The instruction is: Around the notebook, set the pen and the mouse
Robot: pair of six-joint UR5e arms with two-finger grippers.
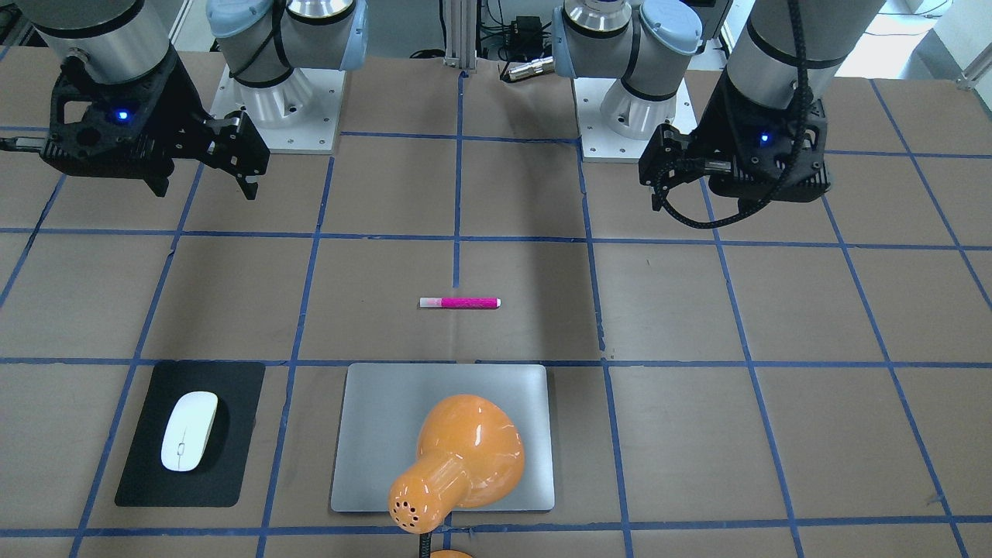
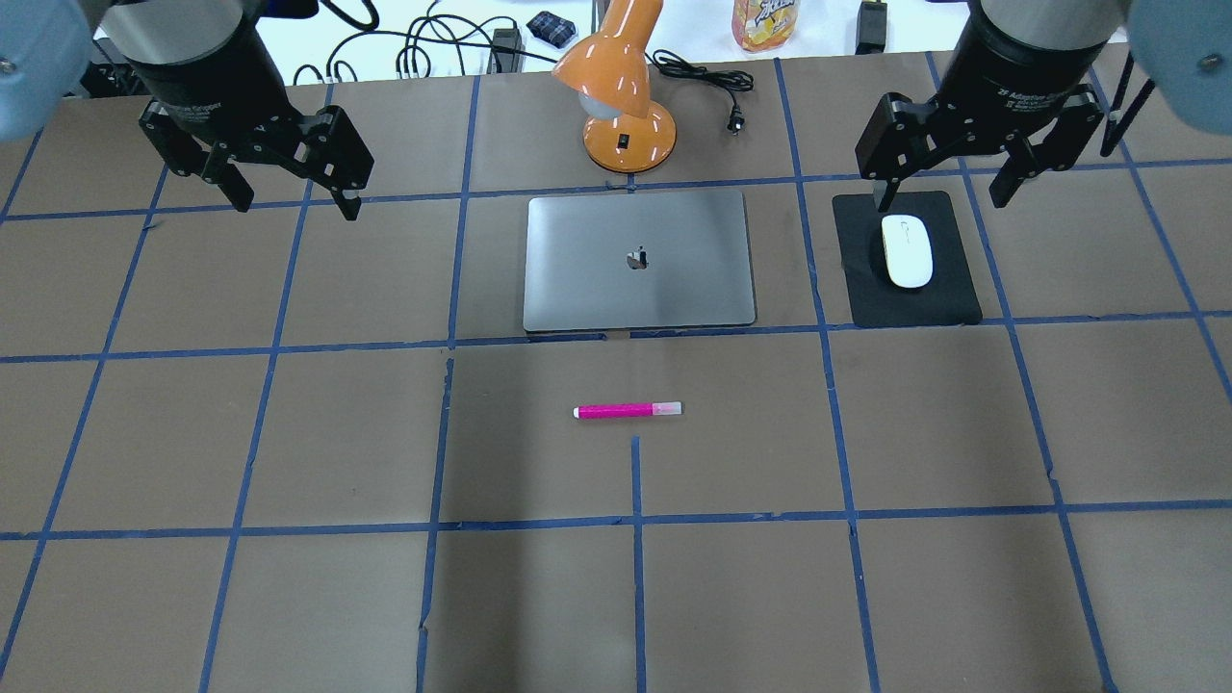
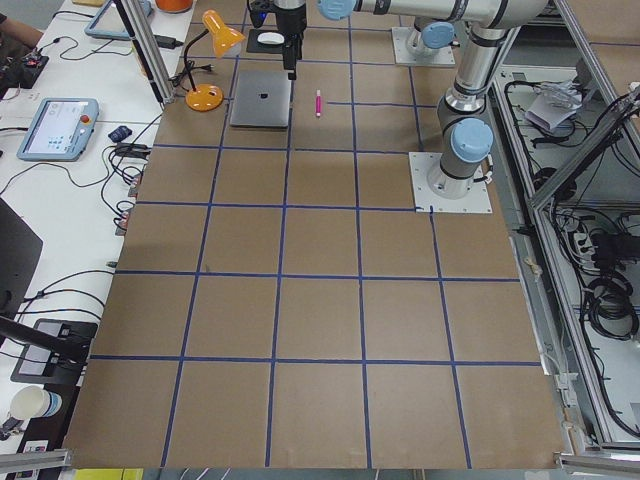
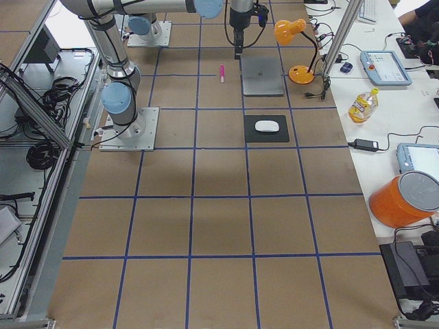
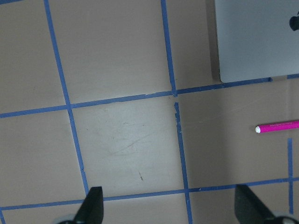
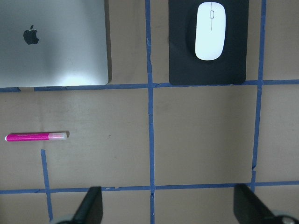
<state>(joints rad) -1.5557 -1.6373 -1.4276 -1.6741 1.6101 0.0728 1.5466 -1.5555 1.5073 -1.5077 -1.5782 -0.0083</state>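
The pink pen [image 2: 628,410] lies flat on the brown table, on the robot's side of the silver notebook [image 2: 597,279] and apart from it. The white mouse [image 2: 907,251] rests on a black mat [image 2: 953,298] to the notebook's right. My left gripper [image 2: 295,205] hangs open high over the table's left part, with nothing between its fingers. My right gripper [image 2: 940,200] is also open and empty, raised well above the mouse's side of the table. The right wrist view holds the mouse [image 6: 210,31], the pen [image 6: 36,136] and the notebook [image 6: 60,56] together.
An orange desk lamp [image 2: 621,87] stands just beyond the notebook, its shade [image 1: 465,449] hanging over it. The lamp's cord [image 2: 707,82] trails at the far edge, near a drink bottle [image 2: 765,21]. Blue tape lines grid the table.
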